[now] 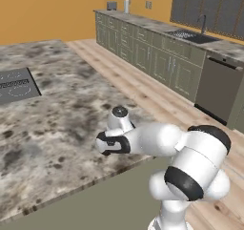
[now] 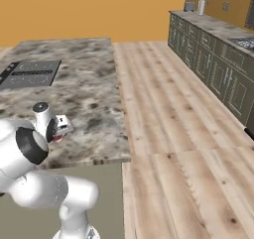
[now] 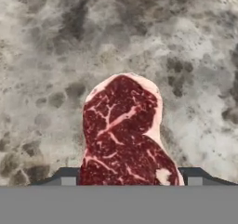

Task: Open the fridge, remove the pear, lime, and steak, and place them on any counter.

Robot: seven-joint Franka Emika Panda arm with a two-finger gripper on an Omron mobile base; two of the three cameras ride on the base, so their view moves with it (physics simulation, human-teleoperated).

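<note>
The steak [image 3: 124, 135], dark red with white marbling and a pale fat rim, fills the lower centre of the hand view over the mottled stone desk [image 3: 46, 56]. Its lower end is cut off between the tips of the claw [image 3: 131, 180], and the claw pinches it.

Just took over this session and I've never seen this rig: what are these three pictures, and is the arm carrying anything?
It is a white robot arm on a driving base in a simulated kitchen. Two pictures come from cameras on the base, behind the arm to left and right. The third looks along the gripper. The arm reaches over the stone island counter with its black cooktop. A raw steak sits between the dark fingertips, above the stone. The steak is gripped.
</note>
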